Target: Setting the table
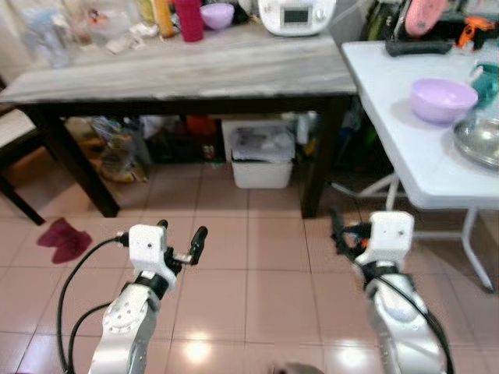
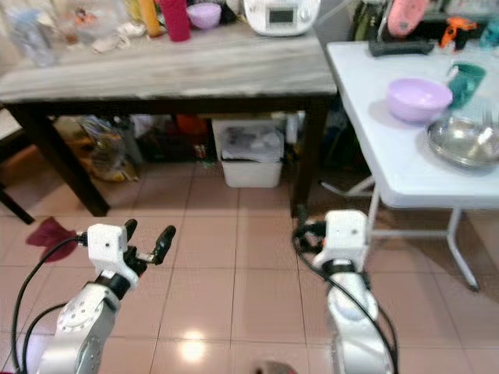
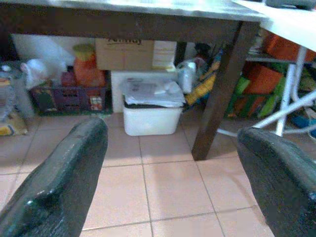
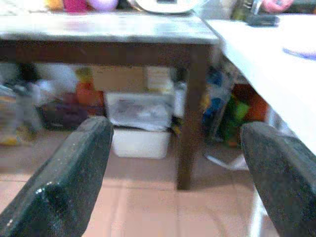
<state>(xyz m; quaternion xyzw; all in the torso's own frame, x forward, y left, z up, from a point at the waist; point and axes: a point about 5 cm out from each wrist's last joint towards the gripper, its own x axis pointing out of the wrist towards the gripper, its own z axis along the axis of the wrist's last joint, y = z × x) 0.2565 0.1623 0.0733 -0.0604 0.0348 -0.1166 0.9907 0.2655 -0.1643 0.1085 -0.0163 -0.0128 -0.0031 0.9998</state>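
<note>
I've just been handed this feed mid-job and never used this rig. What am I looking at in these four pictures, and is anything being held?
Two pictures come from the head of a walking humanoid, looking down; the other two come from cameras on its wrists, looking along the black fingers. The left gripper and right gripper are both open and hold nothing, out over the tiled floor. Ahead stands a grey wooden table with a white cooker, a red cup and a small purple bowl. To the right, a white folding table carries a larger purple bowl, a metal dish and a green cup.
</note>
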